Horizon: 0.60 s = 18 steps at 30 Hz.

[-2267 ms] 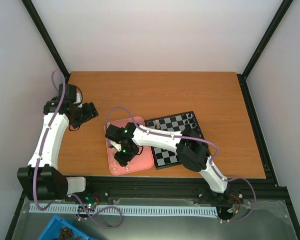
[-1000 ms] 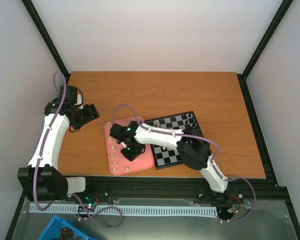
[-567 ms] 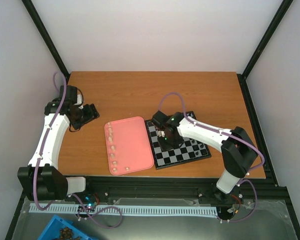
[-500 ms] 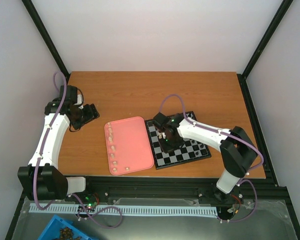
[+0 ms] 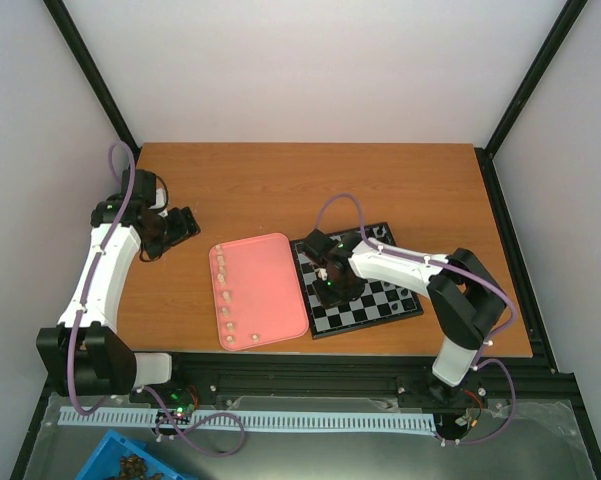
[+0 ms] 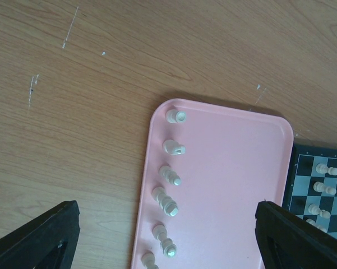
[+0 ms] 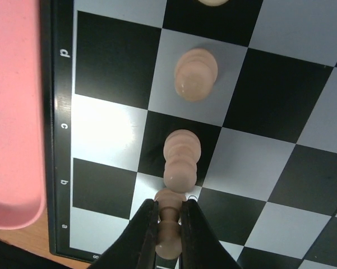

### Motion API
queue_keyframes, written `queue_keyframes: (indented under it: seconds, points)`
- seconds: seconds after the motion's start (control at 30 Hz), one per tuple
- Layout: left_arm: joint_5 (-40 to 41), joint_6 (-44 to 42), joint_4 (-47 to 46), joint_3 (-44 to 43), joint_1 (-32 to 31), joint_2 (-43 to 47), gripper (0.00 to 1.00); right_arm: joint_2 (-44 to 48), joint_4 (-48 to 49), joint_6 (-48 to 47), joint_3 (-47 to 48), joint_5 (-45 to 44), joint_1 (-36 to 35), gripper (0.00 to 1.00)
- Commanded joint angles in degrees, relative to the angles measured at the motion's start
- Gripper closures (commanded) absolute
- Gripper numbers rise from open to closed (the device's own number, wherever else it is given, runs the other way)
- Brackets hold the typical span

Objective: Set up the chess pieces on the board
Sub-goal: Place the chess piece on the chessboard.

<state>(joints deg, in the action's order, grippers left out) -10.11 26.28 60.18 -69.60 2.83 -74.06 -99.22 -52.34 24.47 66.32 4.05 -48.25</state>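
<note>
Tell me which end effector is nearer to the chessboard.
Right. The right end effector is directly above the board, shut on a cream chess piece; the left end effector is open, off the board beyond the pink tray.

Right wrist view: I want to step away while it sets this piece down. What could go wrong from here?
1. The right gripper is shut on a cream piece almost touching the standing neighbour; lowering it or opening the fingers might tip that one.
2. The held piece seems to hang over a line between squares near the rim of the board, so it may land straddling two squares.
</note>
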Motion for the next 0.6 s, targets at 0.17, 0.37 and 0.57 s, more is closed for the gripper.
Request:
queue_keyframes:
  seconds: [0.17,0.37,0.57]
  points:
    - [0.2,-1.2,-0.5,-2.4,0.2,-0.7,0.12,-1.8,2.1,1.3,-2.2,0.1,0.0,0.97]
    - [0.3,-1.2,-0.4,-2.4,0.2,-0.7,0.12,-2.6,2.6,1.2,-2.2,0.4,0.0,0.97]
    - [0.3,-1.2,-0.3,-2.3,0.2,-0.6,0.12,-2.2,2.3,0.6,-2.3,1.1,-0.3,0.83]
